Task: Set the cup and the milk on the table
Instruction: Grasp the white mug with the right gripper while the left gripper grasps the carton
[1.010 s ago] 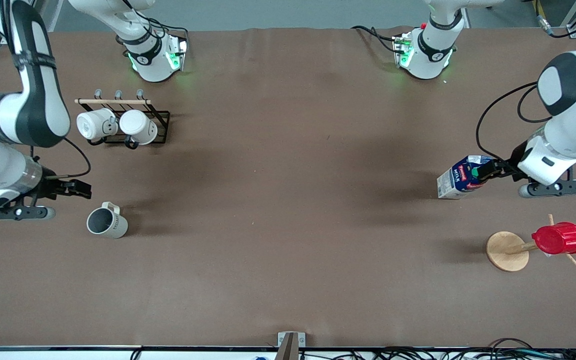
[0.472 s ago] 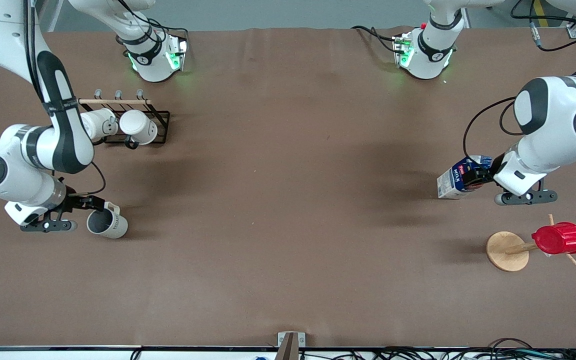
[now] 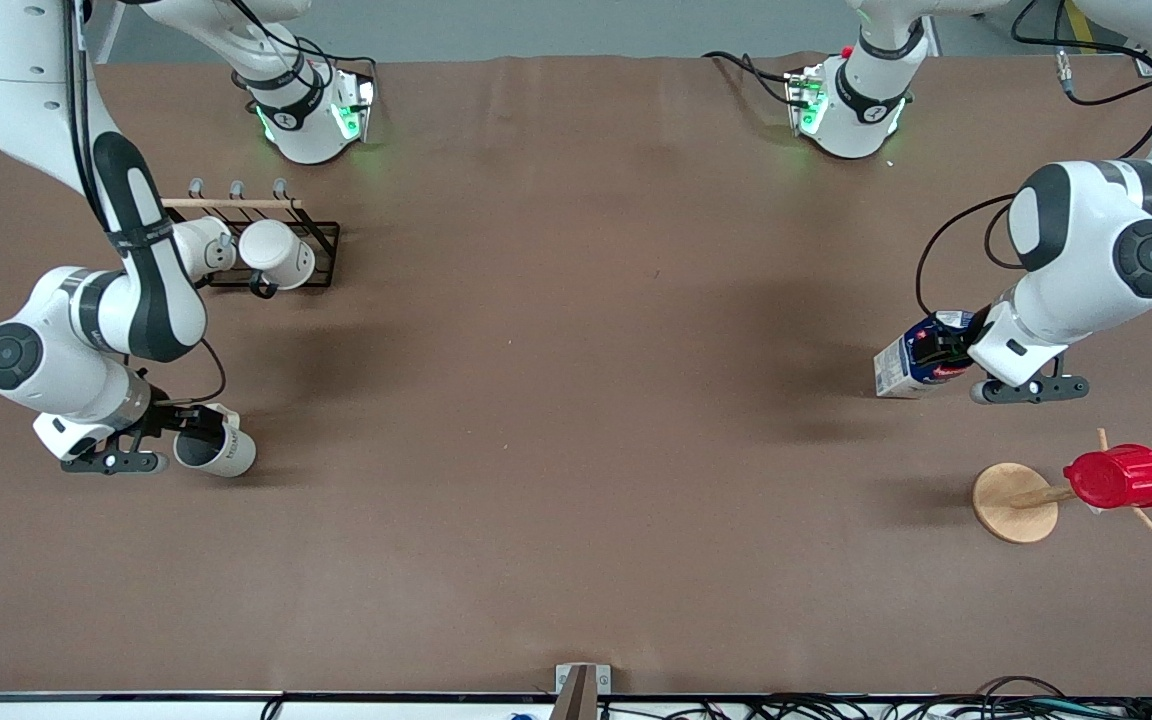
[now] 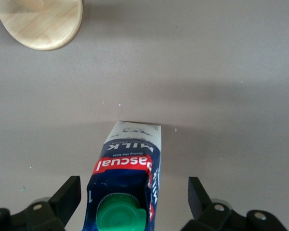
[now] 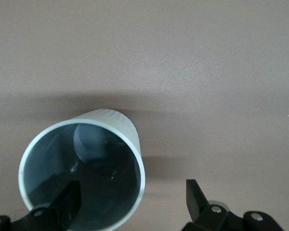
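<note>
Robotics lab: two arm bases [image 3: 311, 110] bolted to brown-covered table [image 3: 576, 450], cables [image 3: 836, 708] along edge.

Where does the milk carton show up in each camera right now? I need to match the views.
Front view: the milk stands on the table toward the left arm's end, at the left gripper.
Left wrist view: the milk sits between the open fingers, green cap toward the camera.
Right wrist view: not in it.
Shared landmark: the round wooden base.

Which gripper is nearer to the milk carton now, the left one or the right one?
Left. The left gripper is open around the milk carton; the right gripper is at the cup, toward the right arm's end.
</note>
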